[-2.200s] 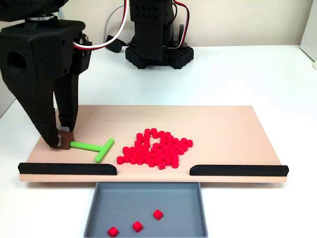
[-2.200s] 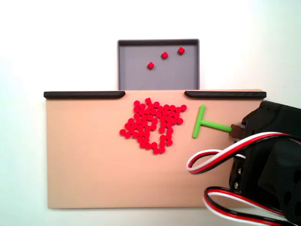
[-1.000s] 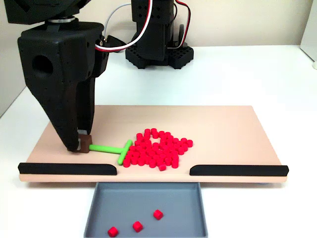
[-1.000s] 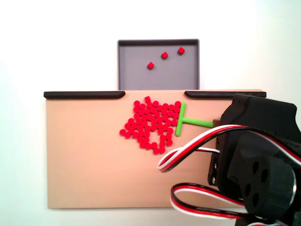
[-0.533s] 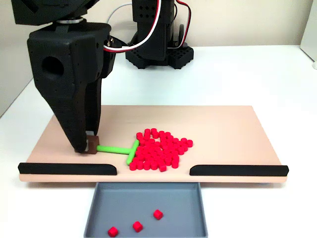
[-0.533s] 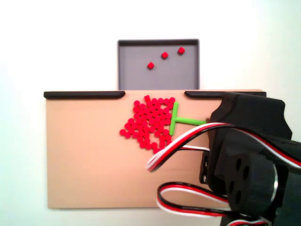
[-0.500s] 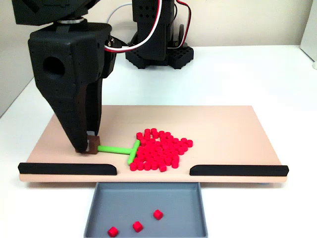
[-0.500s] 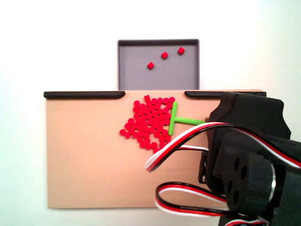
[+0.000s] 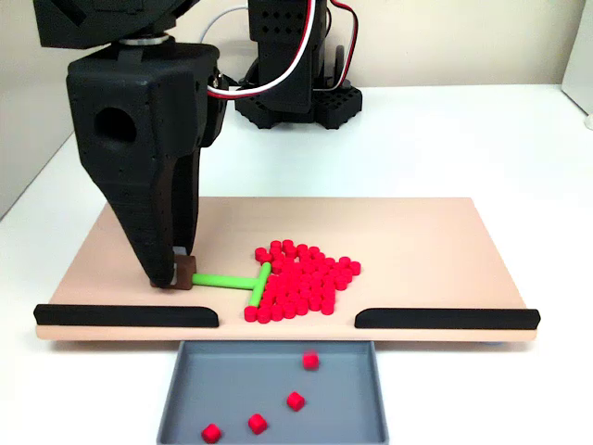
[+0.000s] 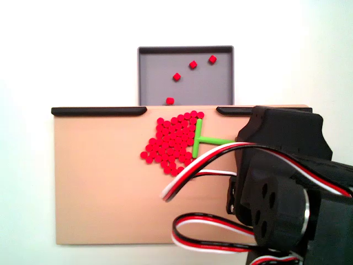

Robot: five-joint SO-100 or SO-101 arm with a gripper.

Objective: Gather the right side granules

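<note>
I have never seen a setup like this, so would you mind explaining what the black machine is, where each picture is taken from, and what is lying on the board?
The black machine is a small robot arm on a white table. Its two-finger gripper is shut on the brown end of a green T-shaped tool, which lies flat on a tan board.

One fixed view looks at the board from the front, low down, with the arm's base behind it. The other looks straight down from above, so the arm's body and its red, white and black cables cover the lower right.

The tool's crossbar touches a pile of small red granules, also seen from above. Two black rails edge the board, with a gap between them. Below the gap sits a grey tray holding four granules.
</note>
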